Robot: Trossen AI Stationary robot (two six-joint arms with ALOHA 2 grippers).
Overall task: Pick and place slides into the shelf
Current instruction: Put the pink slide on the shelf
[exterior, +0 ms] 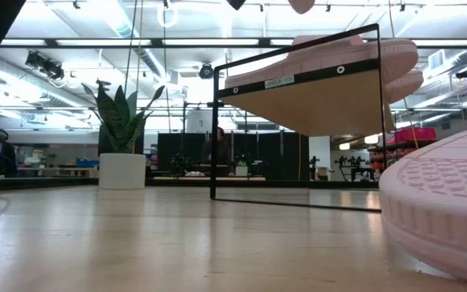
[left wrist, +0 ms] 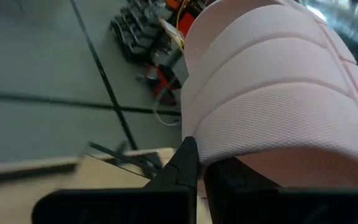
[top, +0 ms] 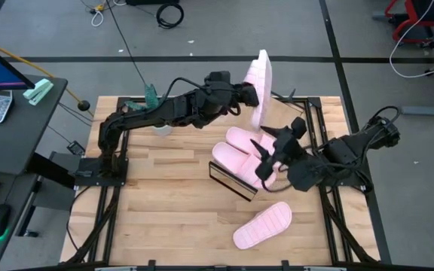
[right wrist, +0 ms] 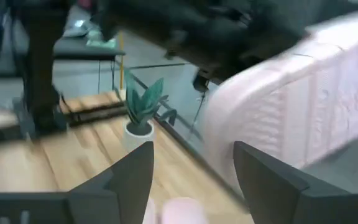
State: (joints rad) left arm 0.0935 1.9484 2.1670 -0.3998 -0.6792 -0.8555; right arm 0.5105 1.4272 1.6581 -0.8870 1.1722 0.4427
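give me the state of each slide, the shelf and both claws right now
left claw: shut on raised slide
raised slide: held in the air, on edge
right claw: open, over the shelf
shelf: holds two slides
loose slide: lying on table

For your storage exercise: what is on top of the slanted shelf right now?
Two pink slides lie side by side on the shelf. The open right gripper hovers over them and hides part of them and of the board, so any further item beneath it cannot be seen.
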